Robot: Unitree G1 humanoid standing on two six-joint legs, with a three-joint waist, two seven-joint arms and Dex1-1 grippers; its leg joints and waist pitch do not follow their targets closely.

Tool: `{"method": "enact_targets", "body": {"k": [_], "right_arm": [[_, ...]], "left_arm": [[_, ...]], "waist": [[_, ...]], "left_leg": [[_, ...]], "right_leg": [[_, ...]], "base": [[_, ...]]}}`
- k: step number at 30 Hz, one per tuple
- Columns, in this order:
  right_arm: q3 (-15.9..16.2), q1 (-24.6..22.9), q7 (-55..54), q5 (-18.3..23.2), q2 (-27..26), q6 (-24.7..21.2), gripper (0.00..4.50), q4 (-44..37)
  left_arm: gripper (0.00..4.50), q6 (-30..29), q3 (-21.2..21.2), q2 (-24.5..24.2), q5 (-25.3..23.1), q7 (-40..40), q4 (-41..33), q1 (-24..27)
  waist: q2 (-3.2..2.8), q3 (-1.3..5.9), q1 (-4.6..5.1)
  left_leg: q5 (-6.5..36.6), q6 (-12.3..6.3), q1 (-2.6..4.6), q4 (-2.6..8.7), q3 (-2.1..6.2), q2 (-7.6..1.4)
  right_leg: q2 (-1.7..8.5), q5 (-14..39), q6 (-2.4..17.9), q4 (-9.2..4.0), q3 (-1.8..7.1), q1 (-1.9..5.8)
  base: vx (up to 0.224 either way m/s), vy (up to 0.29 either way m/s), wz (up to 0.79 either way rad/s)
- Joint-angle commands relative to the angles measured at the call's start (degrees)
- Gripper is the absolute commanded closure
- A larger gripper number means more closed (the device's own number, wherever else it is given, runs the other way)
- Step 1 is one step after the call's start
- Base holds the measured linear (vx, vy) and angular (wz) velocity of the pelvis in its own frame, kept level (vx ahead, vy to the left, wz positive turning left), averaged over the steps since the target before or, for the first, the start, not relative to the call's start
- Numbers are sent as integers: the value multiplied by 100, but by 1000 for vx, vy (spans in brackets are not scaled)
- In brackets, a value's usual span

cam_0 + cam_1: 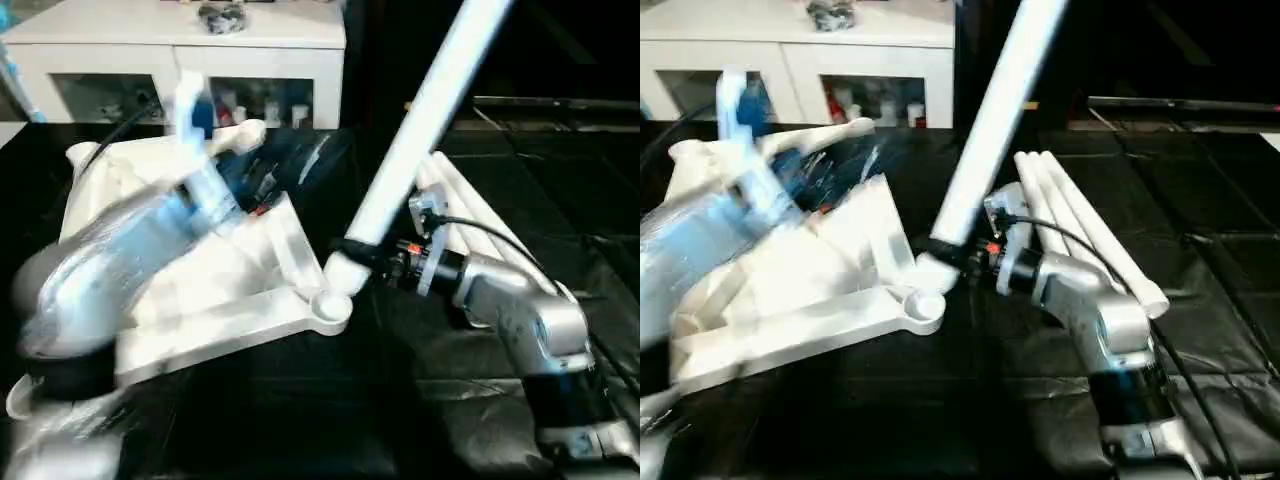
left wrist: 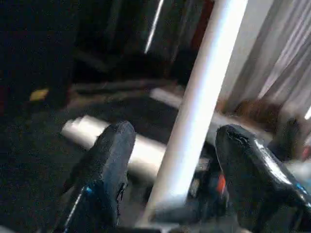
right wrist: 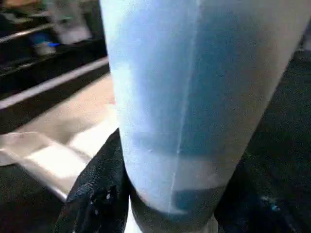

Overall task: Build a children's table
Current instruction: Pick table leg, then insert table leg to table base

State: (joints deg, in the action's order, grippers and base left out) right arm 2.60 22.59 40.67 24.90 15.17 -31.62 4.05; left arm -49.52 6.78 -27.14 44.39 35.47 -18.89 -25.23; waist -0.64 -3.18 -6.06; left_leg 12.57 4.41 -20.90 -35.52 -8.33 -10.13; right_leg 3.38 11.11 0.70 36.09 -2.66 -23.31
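The white table top (image 1: pixel 250 270) lies upside down on the black floor, ribbed side up, with a round corner socket (image 1: pixel 330 306) at its near right. My right gripper (image 1: pixel 362 256) is shut on the thick lower end of a white leg (image 1: pixel 420 110). The leg slants up and to the right, and its foot hangs just above that socket. In the right wrist view the black fingers (image 3: pixel 97 189) clasp the leg (image 3: pixel 194 97). My left arm is blurred over the table top. Its gripper (image 2: pixel 177 133) stands open with nothing in it and faces the held leg (image 2: pixel 199 97).
Spare white legs (image 1: pixel 1080 225) lie side by side on the black floor right of the table top, behind my right forearm. A white cabinet (image 1: pixel 180 45) with glass doors stands at the back. Another corner socket shows at the top's far side.
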Motion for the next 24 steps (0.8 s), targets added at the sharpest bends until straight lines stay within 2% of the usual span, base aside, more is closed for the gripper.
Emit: {"method": "enact_targets", "body": {"k": [1, 2, 3, 5, 7, 9, 10, 11, 12, 14, 16, 17, 18, 20, 21, 23, 24], "right_arm": [[-67, -83, -89, -122, 19, 259, 259, -354], [-74, -144, -135, -141, 26, 278, 259, -391], [-94, -215, -194, -154, 13, 307, 259, -427], [-184, -323, -321, -85, -55, 256, 259, -491], [-211, -378, -374, -47, -90, 237, 259, -546], [-170, -396, -388, -60, -107, 252, 259, -550], [-167, -396, -387, -63, -108, 255, 259, -547], [-141, -396, -381, -93, -109, 289, 259, -523], [-94, -397, -368, -146, -102, 333, 259, -501], [-23, -359, -338, -215, -52, 365, 259, -487], [3, -348, -330, -238, -25, 366, 259, -509], [15, -338, -305, -258, 3, 366, 259, -521], [15, -338, -305, -258, 3, 366, 259, -521], [32, -327, -262, -286, 44, 391, 259, -518], [28, -325, -262, -289, 50, 395, 259, -514], [0, -321, -277, -283, 80, 391, 259, -511], [-12, -325, -277, -277, 89, 382, 259, -520]], "left_arm": [[145, 154, -443, -294, -451, 176, -248, 248], [145, 246, -670, -488, -660, 246, -303, 444], [145, 361, -963, -695, -925, 288, -349, 668], [145, 666, -1544, -1015, -1476, 417, -352, 1009], [145, 848, -1898, -1145, -1807, 490, -243, 1141], [145, 957, -2099, -1183, -1990, 561, -52, 1197], [145, 965, -2106, -1183, -1998, 565, -41, 1198], [162, 1046, -2155, -1173, -2067, 596, 51, 1210], [172, 1128, -2209, -1176, -2169, 594, 172, 1207], [179, 1288, -2303, -1184, -2361, 600, 477, 1120], [194, 1415, -2352, -1192, -2486, 624, 666, 1072], [210, 1511, -2432, -1200, -2660, 629, 916, 995], [221, 1511, -2432, -1200, -2660, 629, 916, 995], [228, 1556, -2493, -1204, -2764, 723, 1172, 962], [228, 1553, -2493, -1195, -2761, 753, 1208, 964], [265, 1561, -2529, -1179, -2747, 890, 1308, 958], [267, 1582, -2551, -1174, -2751, 957, 1342, 949]], "waist": [[27, 368, 32], [1, 362, 9], [29, 353, 23], [18, 332, 34], [8, 328, 44], [-1, 341, 42], [-9, 340, 44], [-6, 334, 57], [-34, 330, 60], [-46, 333, 85], [-36, 346, 116], [-95, 351, 118], [-69, 351, 126], [-137, 359, 124], [-101, 361, 133], [-145, 367, 118], [-137, 367, 121]], "left_leg": [[363, 91, 16, 455, -9, -200], [403, 66, 6, 471, 15, -218], [430, 56, 6, 474, 0, -209], [591, 47, 15, 497, 6, -215], [702, 78, 29, 506, 1, -217], [688, 119, 55, 494, -14, -211], [694, 127, 59, 497, -15, -211], [711, 147, 25, 508, -10, -201], [762, 160, 25, 510, -7, -202], [831, 183, 26, 505, -5, -192], [772, 189, 16, 502, 1, -186], [773, 200, 22, 500, 12, -193], [771, 190, 22, 495, 6, -188], [780, 216, 26, 490, 15, -189], [786, 201, 24, 483, 6, -180], [762, 199, 26, 481, 14, -185], [782, 197, 28, 482, 11, -189]], "right_leg": [[353, 797, 993, -387, 245, 338], [373, 906, 926, -379, 249, 338], [365, 979, 887, -392, 252, 329], [377, 1356, 761, -434, 267, 299], [377, 1548, 708, -456, 275, 279], [371, 1430, 769, -447, 281, 258], [367, 1358, 807, -442, 281, 256], [363, 1291, 841, -431, 272, 285], [362, 1324, 838, -432, 268, 276], [361, 1402, 798, -450, 267, 280], [355, 1259, 795, -437, 267, 292], [359, 1154, 838, -430, 265, 288], [352, 1121, 838, -438, 265, 294], [357, 1007, 899, -415, 263, 298], [350, 946, 927, -422, 264, 307], [360, 846, 1023, -403, 260, 306], [358, 838, 1041, -405, 260, 306]], "base": [[0, 0, 0], [0, 0, 0], [0, 0, 0], [0, 0, 0], [0, 0, 0], [0, 0, 0], [0, 0, 0], [0, 0, 0], [0, 0, 0], [0, 0, 0], [0, 0, 0], [0, 0, 0], [0, 0, 0], [0, 0, 0], [0, 0, 0], [0, 0, 0], [0, 0, 0]]}}
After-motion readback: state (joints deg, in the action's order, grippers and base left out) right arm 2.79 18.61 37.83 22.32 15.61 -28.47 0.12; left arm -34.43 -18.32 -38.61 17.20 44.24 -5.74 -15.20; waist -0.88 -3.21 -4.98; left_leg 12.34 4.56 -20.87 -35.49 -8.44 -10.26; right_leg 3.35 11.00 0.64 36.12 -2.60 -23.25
